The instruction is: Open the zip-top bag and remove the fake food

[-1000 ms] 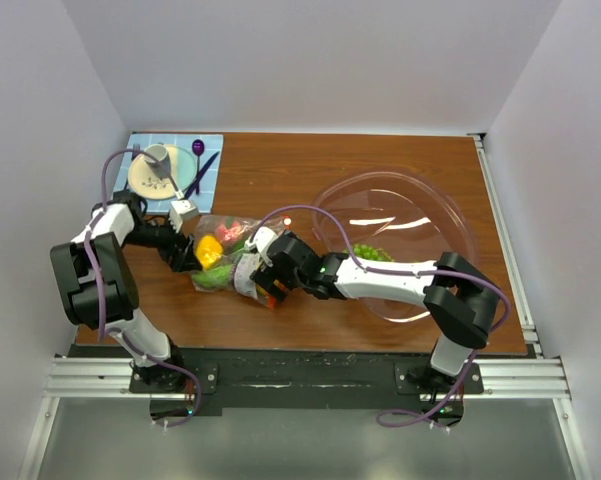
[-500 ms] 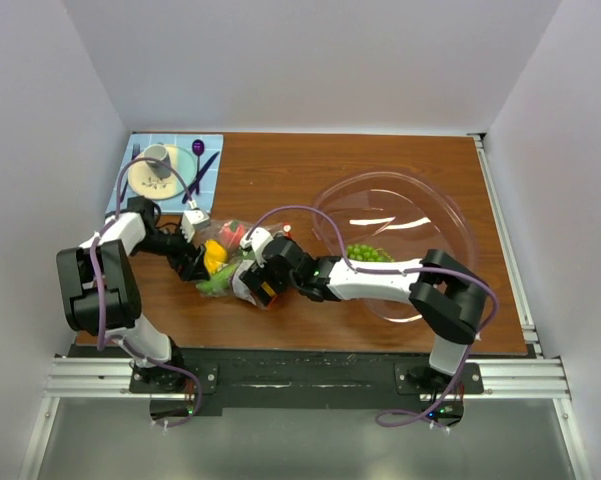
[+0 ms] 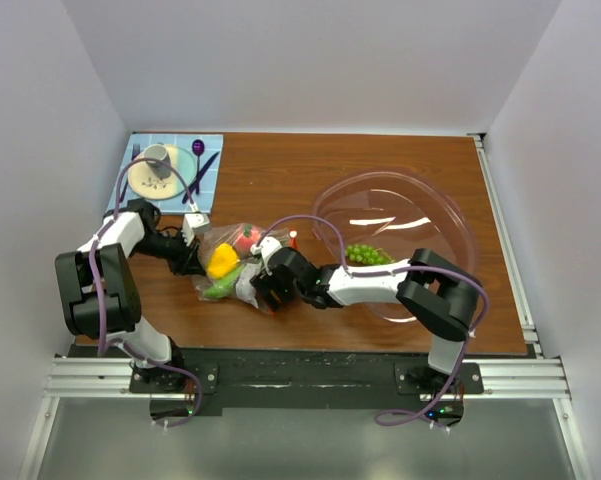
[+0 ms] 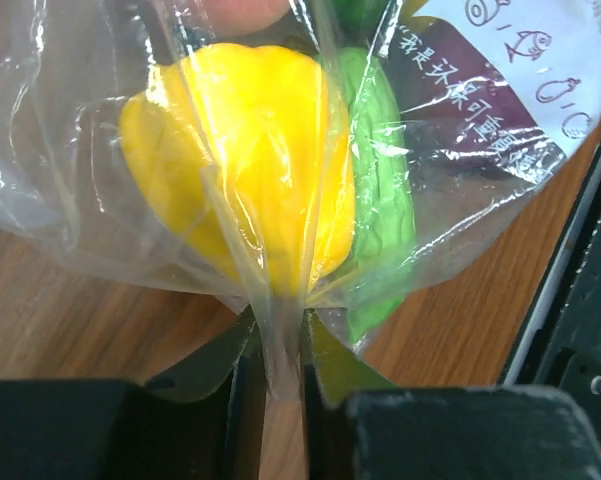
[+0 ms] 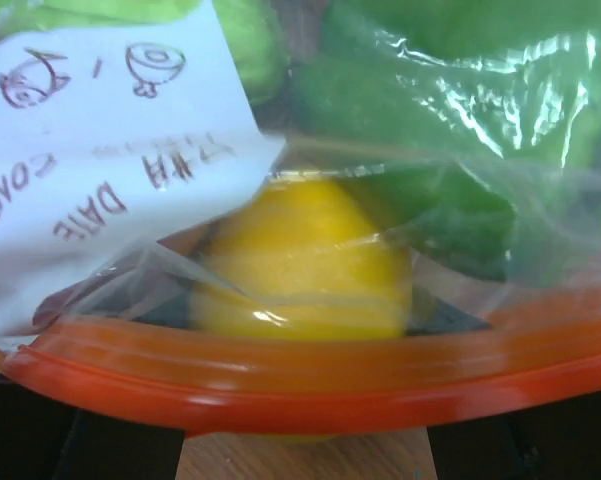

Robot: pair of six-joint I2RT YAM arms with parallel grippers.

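Since 1.0 s ago: the right arm's elbow has shifted toward 9 o'clock. The orange strip seen from above at its gripper is now covered by the gripper.

Top view: the zip-top bag (image 3: pixel 245 285) lies on the table (image 3: pixel 280 170) at about 8 o'clock from the table's middle, stretched between the two grippers. The left gripper (image 3: pixel 195 262) is at the bag's 9 o'clock end and the right gripper (image 3: pixel 263 293) at its 4 o'clock end.

Left wrist view: the left gripper (image 4: pixel 280 345) is pressed together, pinching a fold of the bag's clear plastic. A yellow piece (image 4: pixel 245 170) of fake food sits just inside, with a green piece (image 4: pixel 380 210) touching it at 3 o'clock. A white label (image 4: pixel 510 60) is at 1 o'clock.

Right wrist view: the right gripper (image 5: pixel 305 450) is spread, jaws at the lower corners. The orange-red zip strip (image 5: pixel 310 375) runs across both tips. Whether the seal is parted cannot be told. Behind it are a yellow fruit (image 5: pixel 300 260) and green pieces (image 5: pixel 430 130).

A clear bowl (image 3: pixel 450 215) at 3 o'clock holds a green cluster (image 3: pixel 365 254). A blue mat (image 3: pixel 216 196) at 10 o'clock carries a plate (image 3: pixel 145 185) and a grey cup (image 3: pixel 158 158).
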